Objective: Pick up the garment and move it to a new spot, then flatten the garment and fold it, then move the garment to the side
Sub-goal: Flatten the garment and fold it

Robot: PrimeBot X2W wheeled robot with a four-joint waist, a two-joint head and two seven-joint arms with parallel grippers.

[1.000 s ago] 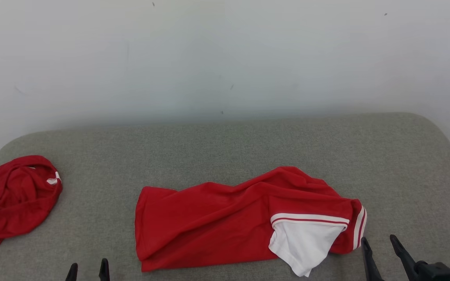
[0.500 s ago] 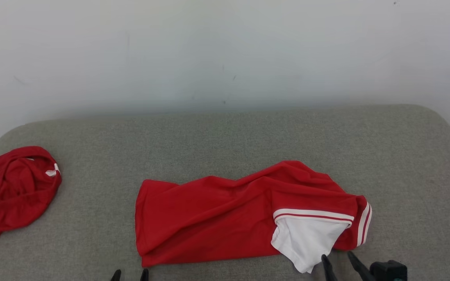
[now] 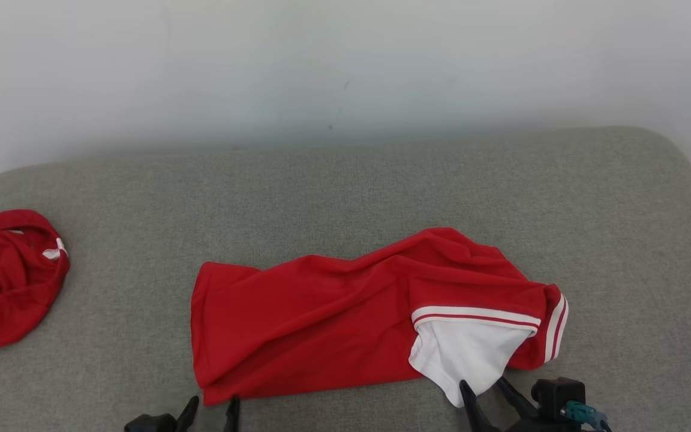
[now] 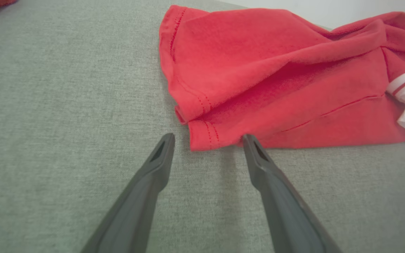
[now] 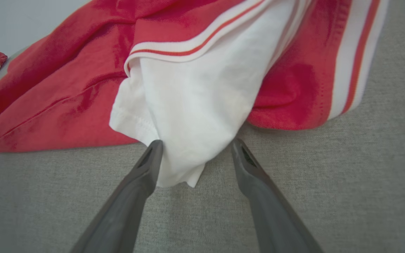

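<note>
A red garment (image 3: 321, 324) with white striped trim lies crumpled across the middle of the grey cushioned surface (image 3: 345, 192). Its white sleeve (image 3: 465, 357) hangs toward the near edge on the right. My left gripper (image 3: 212, 407) stands open at the garment's near left corner (image 4: 206, 135), which lies just ahead of the fingertips, between them. My right gripper (image 3: 482, 387) is open too. In the right wrist view the white sleeve's tip (image 5: 188, 154) lies between the two fingers of my right gripper (image 5: 195, 146), unpinched.
A second red garment (image 3: 3, 276) lies bunched at the far left of the surface. A pale wall (image 3: 345, 66) rises behind. The surface's rounded right corner (image 3: 675, 156) drops off to the floor. Bare grey fabric lies behind and to the right of the garment.
Both grippers have come inward and forward to the garment's near edge: the left to its left corner, the right around the white sleeve tip. The head view has tilted down and shifted.
</note>
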